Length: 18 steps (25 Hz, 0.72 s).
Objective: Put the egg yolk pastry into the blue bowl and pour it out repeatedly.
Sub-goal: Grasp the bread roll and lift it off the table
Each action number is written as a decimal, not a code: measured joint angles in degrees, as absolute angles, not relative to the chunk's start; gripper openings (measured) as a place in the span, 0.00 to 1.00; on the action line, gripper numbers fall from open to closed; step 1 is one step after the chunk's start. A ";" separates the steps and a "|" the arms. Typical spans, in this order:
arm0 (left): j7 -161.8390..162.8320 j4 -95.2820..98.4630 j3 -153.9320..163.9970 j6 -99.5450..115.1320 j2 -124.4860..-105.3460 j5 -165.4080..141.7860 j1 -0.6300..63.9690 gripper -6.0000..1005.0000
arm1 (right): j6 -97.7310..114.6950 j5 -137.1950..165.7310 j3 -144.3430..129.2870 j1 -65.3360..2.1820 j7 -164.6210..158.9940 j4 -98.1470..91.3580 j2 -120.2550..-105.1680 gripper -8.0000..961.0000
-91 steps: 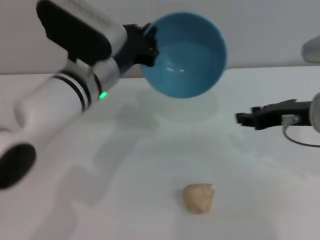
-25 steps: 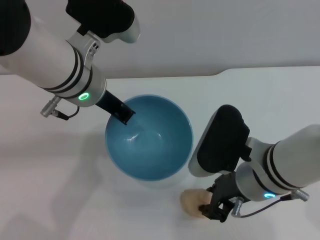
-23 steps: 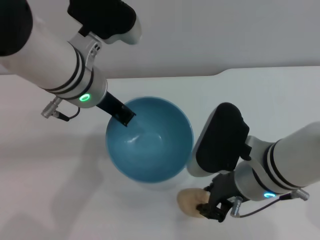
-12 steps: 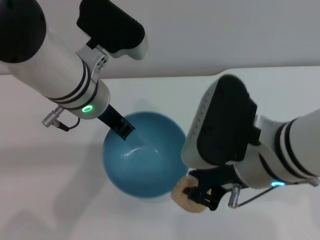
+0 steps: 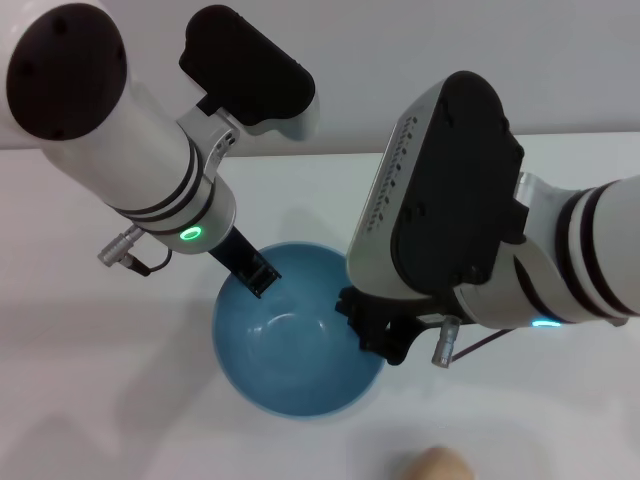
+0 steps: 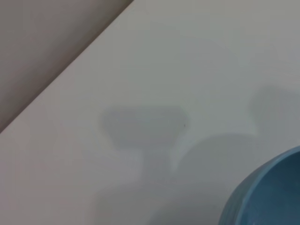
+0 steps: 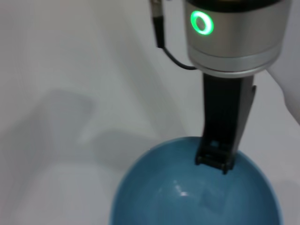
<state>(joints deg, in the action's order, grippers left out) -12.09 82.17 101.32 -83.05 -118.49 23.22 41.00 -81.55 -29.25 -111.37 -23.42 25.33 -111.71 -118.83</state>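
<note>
Left gripper (image 5: 258, 279) clamped on the far-left rim of the blue bowl (image 5: 295, 350) above the white worktop (image 5: 90, 380), right gripper (image 5: 385, 338) over the bowl's right rim, finger state unclear, egg yolk pastry (image 5: 438, 464) at the worktop's near edge.

You won't find any readable text, labels, brands or numbers in any of these views.

White, matte counter (image 5: 90, 400), its far edge meeting a pale grey wall (image 5: 400, 50). On it, just nearer than the blue bowl (image 5: 290, 360), toward the right arm's side, the egg yolk pastry (image 5: 437, 466), only its top in view. Whether the bowl rests on the counter cannot be told.
</note>
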 joint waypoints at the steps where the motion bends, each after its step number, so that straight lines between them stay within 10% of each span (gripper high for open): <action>1: -12.03 82.17 101.34 -82.97 -118.49 23.17 41.01 0.02 | -80.97 -29.12 -111.37 -23.42 25.34 -111.02 -118.83 0.06; 18: -10.90 81.47 100.90 -80.08 -118.29 22.75 41.34 0.02 | -82.46 -28.77 -113.58 -21.04 24.05 -105.02 -119.17 0.11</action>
